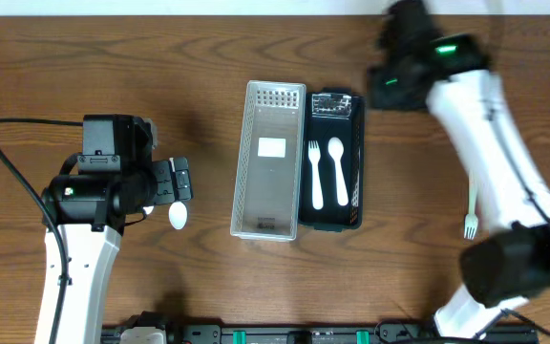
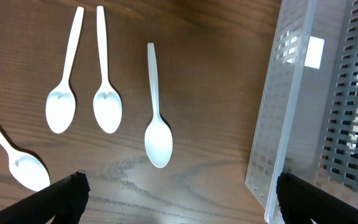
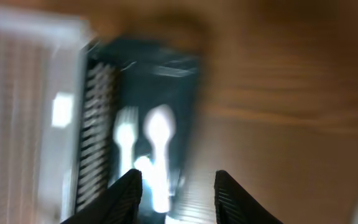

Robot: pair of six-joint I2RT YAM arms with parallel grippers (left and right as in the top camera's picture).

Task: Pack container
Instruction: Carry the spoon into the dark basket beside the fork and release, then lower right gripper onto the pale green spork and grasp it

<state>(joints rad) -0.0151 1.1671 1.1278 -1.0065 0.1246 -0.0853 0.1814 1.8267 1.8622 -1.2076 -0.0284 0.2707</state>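
Note:
A black container (image 1: 332, 161) lies at the table's middle with a white fork (image 1: 315, 174) and a white spoon (image 1: 338, 172) inside it. The right wrist view is blurred but shows the same container (image 3: 148, 112), fork (image 3: 125, 134) and spoon (image 3: 158, 134). My right gripper (image 3: 178, 186) is open and empty above the container's far end, and appears blurred at the top right (image 1: 394, 81). My left gripper (image 2: 179, 199) is wide open and empty over bare wood. Several white spoons (image 2: 157, 137) lie ahead of it; one spoon bowl (image 1: 178, 217) shows from above.
A white perforated basket (image 1: 268, 161) stands against the black container's left side, and its wall (image 2: 291, 112) is close to my left gripper's right finger. A loose white fork (image 1: 471, 212) lies on the wood at the right, beside my right arm.

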